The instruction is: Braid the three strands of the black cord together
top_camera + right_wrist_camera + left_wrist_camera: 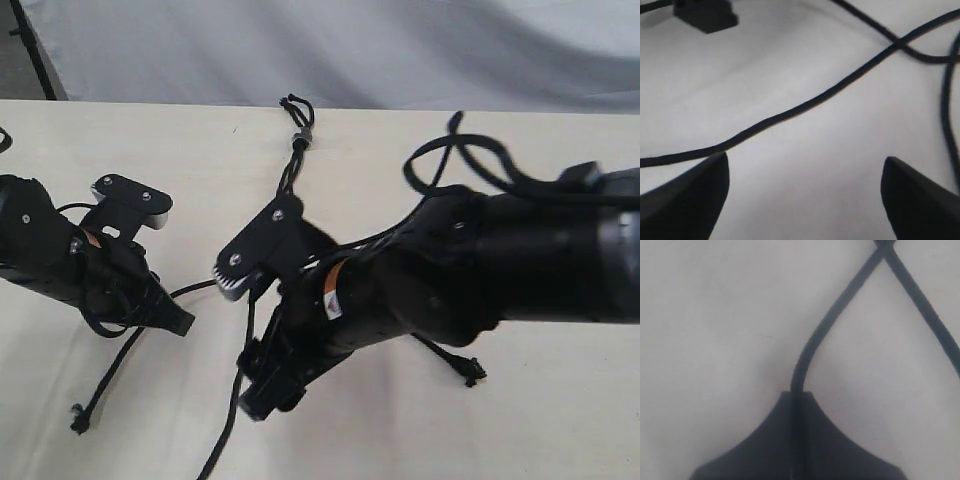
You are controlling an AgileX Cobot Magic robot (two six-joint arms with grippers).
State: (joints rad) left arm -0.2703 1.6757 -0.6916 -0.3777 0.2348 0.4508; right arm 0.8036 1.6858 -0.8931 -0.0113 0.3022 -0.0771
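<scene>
Pinching one strand (pixel 810 347) that runs lengthwise toward the grey band (pixel 299 137), the left gripper (pixel 796 395) sits farther back than the wide-open right gripper (pixel 805 185).

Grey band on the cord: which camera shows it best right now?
The exterior view: the grey band shows at the table's far edge, loops beyond it, the strands fanning out below it. Both wrist views show only strands on the table, no band.
</scene>
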